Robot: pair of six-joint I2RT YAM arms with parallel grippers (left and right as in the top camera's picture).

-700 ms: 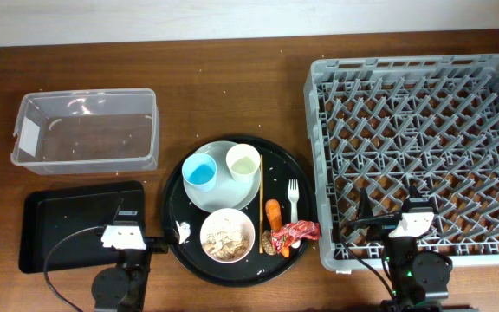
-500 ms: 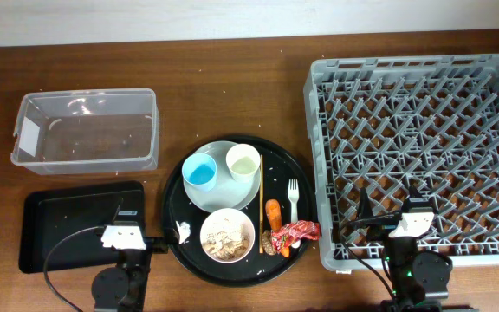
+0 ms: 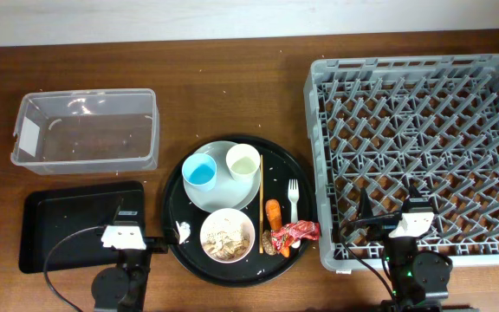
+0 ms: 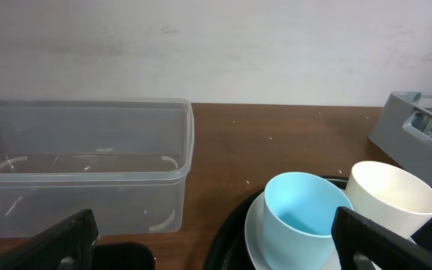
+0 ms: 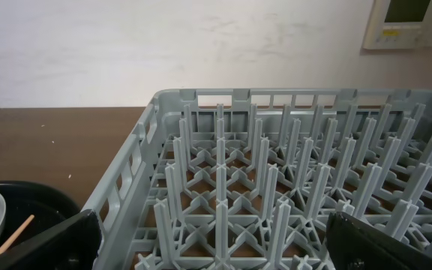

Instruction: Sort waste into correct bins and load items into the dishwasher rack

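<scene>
The waste and the dishes all sit on the round black tray (image 3: 297,178) in the middle of the table. On its far half a pale plate (image 3: 219,198) carries a light blue cup (image 3: 200,171) and, just beside it, a cream cup (image 3: 243,161), both upright. On the tray's near half stands a white bowl (image 3: 204,227) with beige rice-like scraps (image 3: 226,237) inside. A small white tissue wad (image 3: 182,230) lies at the tray's near-left rim, just beside the bowl. A thin wooden chopstick (image 3: 261,208) runs from far to near down the tray's middle, touching the plate's edge. On the tray's right part lie a white plastic fork (image 3: 293,199), an orange carrot piece (image 3: 273,212), a crumpled red wrapper (image 3: 295,231) and a small brown lump (image 3: 268,245), the last three close together.

Left of the tray, on its far side, stands the clear tub (image 3: 85,94); the flat black tray (image 3: 59,225) lies on the near side. Right of the round tray stands the grey dishwasher rack (image 3: 405,62).

The left gripper (image 4: 212,231) is at the round tray's near-left edge, jaws spread wide, holding nothing. The right gripper (image 5: 212,229) is over the rack's near edge, to the round tray's right, jaws equally wide and holding nothing.
</scene>
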